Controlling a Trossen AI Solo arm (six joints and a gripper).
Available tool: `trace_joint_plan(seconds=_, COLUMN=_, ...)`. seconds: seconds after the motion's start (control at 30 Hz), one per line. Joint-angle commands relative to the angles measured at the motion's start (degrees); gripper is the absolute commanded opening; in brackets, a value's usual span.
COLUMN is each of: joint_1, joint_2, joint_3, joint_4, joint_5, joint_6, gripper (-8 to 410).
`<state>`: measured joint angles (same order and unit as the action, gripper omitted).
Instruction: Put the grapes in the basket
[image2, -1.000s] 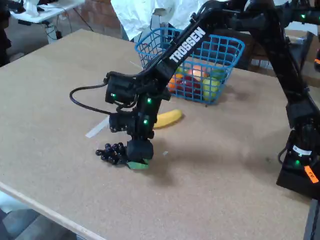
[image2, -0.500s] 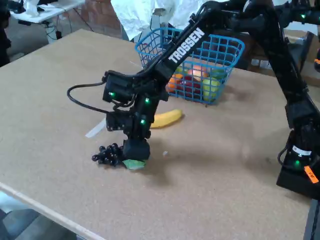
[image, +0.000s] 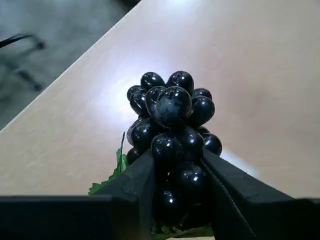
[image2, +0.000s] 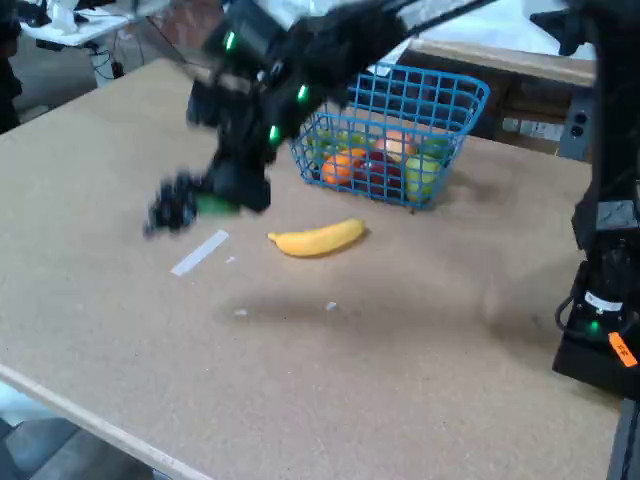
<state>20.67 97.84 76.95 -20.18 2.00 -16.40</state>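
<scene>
The grapes (image: 172, 130) are a glossy black bunch with a green leaf, and my gripper (image: 177, 200) is shut on their leaf end. In the fixed view the gripper (image2: 228, 195) holds the blurred grapes (image2: 172, 208) in the air above the table, left of the banana. The blue wire-mesh basket (image2: 455, 95) stands at the back of the table, to the right of and behind the gripper, with several fruit pieces inside.
A yellow banana (image2: 318, 238) lies on the table in front of the basket. A strip of white tape (image2: 199, 252) lies left of it. The arm's base (image2: 605, 330) stands at the right edge. The table's near edge runs along the lower left.
The gripper has lifted the grapes off the table and swung up and to the left. The banana, once partly hidden behind the arm, now shows in full.
</scene>
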Motion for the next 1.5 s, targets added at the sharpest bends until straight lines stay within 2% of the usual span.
trace_joint_plan(seconds=0.0, joint_1=-0.1, joint_2=-7.1, joint_3=0.0, joint_4=1.0, joint_5=13.2, joint_6=-1.9, gripper=4)
trace_joint_plan(seconds=0.2, joint_1=-1.0, joint_2=-13.6, joint_3=0.0, joint_4=1.8, joint_5=33.7, joint_6=-1.8, gripper=4)
trace_joint_plan(seconds=0.3, joint_1=-2.4, joint_2=-16.1, joint_3=0.0, joint_4=1.7, joint_5=38.1, joint_6=-1.2, gripper=4)
trace_joint_plan(seconds=0.4, joint_1=-5.0, joint_2=-18.3, joint_3=0.0, joint_4=1.5, joint_5=39.1, joint_6=1.1, gripper=4)
trace_joint_plan(seconds=0.57, joint_1=-11.5, joint_2=-20.8, joint_3=0.0, joint_4=0.0, joint_5=39.1, joint_6=4.8, gripper=4)
trace_joint_plan(seconds=0.83, joint_1=-23.8, joint_2=-20.5, joint_3=-0.6, joint_4=-0.7, joint_5=38.6, joint_6=7.1, gripper=4)
trace_joint_plan(seconds=1.0, joint_1=-31.1, joint_2=-19.1, joint_3=-0.7, joint_4=-0.9, joint_5=27.5, joint_6=11.6, gripper=4)
trace_joint_plan(seconds=1.07, joint_1=-33.5, joint_2=-18.3, joint_3=-0.7, joint_4=-0.9, joint_5=24.7, joint_6=13.4, gripper=4)
trace_joint_plan(seconds=1.23, joint_1=-36.8, joint_2=-14.1, joint_3=-0.7, joint_4=-1.0, joint_5=24.3, joint_6=13.7, gripper=4)
trace_joint_plan(seconds=1.47, joint_1=-37.7, joint_2=-3.9, joint_3=-0.7, joint_4=0.8, joint_5=23.8, joint_6=13.7, gripper=4)
